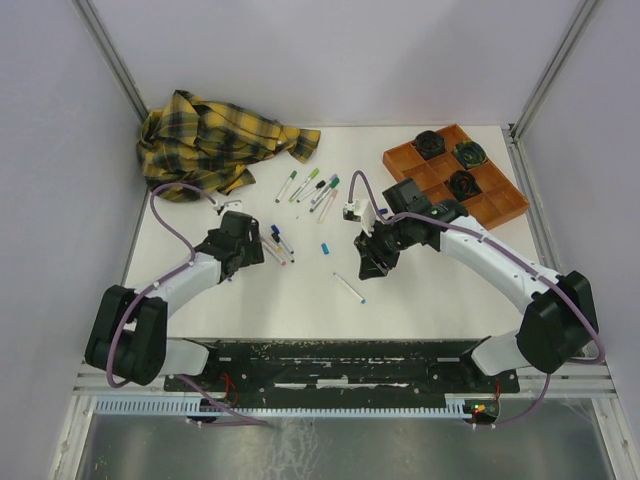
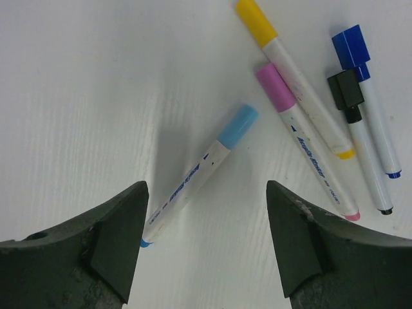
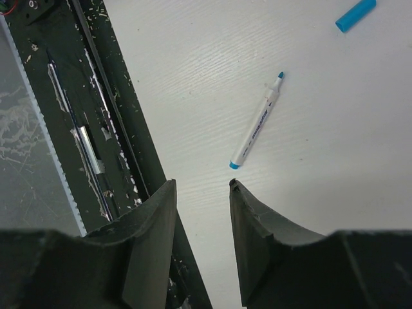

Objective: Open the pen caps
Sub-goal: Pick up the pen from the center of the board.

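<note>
Left jaws gape empty over a capped pen (image 2: 193, 179); right jaws (seemingly empty) half-open.

A cloth (image 1: 215, 140) lies far left on the table (image 1: 300, 295), a tray (image 1: 497, 207) far right, pens (image 1: 306, 185) between them, and a loose cap (image 1: 325, 247) nearer.

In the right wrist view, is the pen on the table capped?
No, the pen shows its bare blue tip, and a blue cap lies apart.

Top camera overlooks the table (image 1: 300, 300); wrist cameras look down closely.
</note>
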### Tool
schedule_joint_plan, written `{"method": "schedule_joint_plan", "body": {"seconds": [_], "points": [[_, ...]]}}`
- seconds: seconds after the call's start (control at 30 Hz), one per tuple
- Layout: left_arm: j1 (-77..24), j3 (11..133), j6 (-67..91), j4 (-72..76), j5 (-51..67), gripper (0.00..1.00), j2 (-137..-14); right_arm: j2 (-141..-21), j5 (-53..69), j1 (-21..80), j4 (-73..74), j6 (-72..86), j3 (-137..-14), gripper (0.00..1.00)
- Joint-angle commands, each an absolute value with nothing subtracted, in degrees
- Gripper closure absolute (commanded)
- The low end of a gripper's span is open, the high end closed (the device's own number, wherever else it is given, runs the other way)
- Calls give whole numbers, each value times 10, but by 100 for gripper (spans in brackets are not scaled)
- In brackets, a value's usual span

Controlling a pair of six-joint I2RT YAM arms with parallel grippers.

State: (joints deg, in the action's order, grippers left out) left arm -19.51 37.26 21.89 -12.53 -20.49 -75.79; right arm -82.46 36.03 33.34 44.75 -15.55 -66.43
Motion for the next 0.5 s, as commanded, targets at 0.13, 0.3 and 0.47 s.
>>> {"method": "schedule_joint_plan", "body": {"seconds": [0.13,0.3,0.47], "points": [[-158,401,196,-95,-136,29,-802,-823,377,329,442,-166,-676,53],[-147,411,206,-105,-133,41,-822,-819,379,327,445,-167,-677,53],[-142,415,219,-116,-141,41,-828,-811,382,325,445,-167,-677,53]]}}
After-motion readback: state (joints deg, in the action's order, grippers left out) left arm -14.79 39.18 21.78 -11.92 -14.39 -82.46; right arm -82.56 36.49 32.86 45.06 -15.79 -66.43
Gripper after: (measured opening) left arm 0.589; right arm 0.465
